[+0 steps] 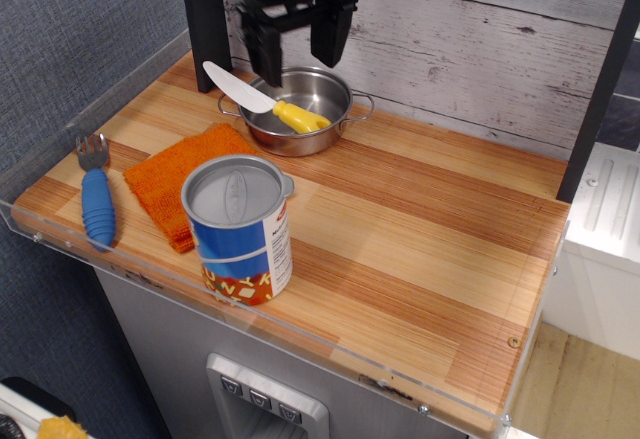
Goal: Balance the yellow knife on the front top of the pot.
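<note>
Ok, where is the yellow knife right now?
The yellow knife lies across the pot at the back left of the counter, blade sticking out past the left rim, beneath the open claw.

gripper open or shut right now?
Open. The black gripper hangs above the shallow stainless-steel pot with its jaws spread and nothing between them; the yellow-handled toy knife lies across the pot's rim.
</note>
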Robot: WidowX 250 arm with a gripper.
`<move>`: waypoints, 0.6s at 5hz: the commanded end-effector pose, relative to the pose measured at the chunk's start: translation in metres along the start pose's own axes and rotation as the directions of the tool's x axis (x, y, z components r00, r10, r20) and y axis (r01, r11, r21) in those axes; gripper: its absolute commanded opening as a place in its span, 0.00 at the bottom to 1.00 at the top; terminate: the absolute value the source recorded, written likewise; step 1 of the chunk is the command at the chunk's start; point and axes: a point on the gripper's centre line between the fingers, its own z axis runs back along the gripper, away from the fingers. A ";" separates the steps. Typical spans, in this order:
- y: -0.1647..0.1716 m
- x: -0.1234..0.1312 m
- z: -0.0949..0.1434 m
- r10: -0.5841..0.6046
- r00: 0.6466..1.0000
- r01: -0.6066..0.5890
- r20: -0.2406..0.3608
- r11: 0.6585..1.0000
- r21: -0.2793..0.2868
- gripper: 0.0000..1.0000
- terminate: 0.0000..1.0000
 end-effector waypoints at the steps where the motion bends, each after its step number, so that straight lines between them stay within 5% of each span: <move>1: 0.049 0.015 0.017 -0.423 0.896 0.425 -0.138 0.905 -0.012 1.00 0.00; 2: 0.078 0.009 0.028 -0.490 0.871 0.492 -0.044 0.867 0.077 1.00 0.00; 3: 0.106 0.009 0.032 -0.486 0.872 0.481 0.046 0.872 0.093 1.00 0.00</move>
